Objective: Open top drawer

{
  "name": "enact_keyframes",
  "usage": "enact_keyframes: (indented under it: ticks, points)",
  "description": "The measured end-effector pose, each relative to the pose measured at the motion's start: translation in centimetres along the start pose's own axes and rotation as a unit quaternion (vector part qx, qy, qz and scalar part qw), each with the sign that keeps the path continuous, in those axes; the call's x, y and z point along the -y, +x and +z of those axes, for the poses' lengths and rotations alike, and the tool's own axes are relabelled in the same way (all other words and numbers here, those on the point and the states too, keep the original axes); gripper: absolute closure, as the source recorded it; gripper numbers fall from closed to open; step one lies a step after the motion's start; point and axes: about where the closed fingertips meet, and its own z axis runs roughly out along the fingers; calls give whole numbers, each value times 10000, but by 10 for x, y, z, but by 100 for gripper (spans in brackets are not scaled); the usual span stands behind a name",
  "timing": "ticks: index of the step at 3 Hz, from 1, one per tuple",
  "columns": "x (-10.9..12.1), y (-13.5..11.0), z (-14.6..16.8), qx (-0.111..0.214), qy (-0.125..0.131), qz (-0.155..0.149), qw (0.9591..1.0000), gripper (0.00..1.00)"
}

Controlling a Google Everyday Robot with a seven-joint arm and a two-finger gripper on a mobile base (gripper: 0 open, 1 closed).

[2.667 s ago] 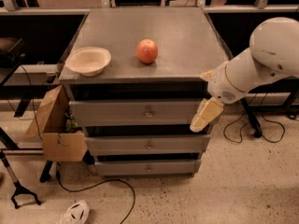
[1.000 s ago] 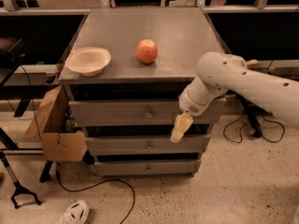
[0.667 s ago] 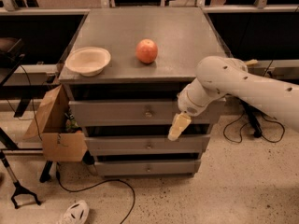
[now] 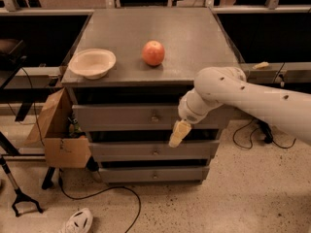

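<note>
Camera view: a grey cabinet stands on a speckled floor, and its tabletop (image 4: pixel 194 38) carries a pale bowl (image 4: pixel 92 63) near the front left corner. A red apple (image 4: pixel 153 53) sits at 3 o'clock from the bowl, apart from it.

Below the tabletop's front edge is the top drawer (image 4: pixel 116 117), its flat grey front running the width of the cabinet. Its small round knob (image 4: pixel 154 116) sits at the centre. The front looks pushed in, roughly level with the fronts below. The middle drawer (image 4: pixel 131 150) and the bottom drawer (image 4: pixel 136 174) lie beneath it, each with its own small knob.

The white arm (image 4: pixel 252 98) comes in from 3 o'clock and bends down in front of the right half of the top drawer. The gripper (image 4: pixel 179 134) is pale yellow and hangs at the arm's end, pointing down. It sits at about 4 o'clock from the top drawer's knob, near it but not on it, over the dark gap between the top and middle drawers. I cannot tell whether the gripper is wide or narrow, and nothing is seen held in it.

At 9 o'clock from the cabinet, an open cardboard box (image 4: pixel 60 147) stands against its side. A black cable (image 4: pixel 104 192) loops on the floor at 6 o'clock, with a white shoe (image 4: pixel 77 222) beyond it near the bottom edge.
</note>
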Motion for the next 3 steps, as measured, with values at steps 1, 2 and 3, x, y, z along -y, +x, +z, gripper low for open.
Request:
enact_keyframes:
  ticks: [1,2,3]
  points:
    - [-2,9,17,-184,-40,40,9998,19]
    - [0,7,13,-184,-40,40,9998,42]
    - [2,4,5,-184,-40,39,9998,65]
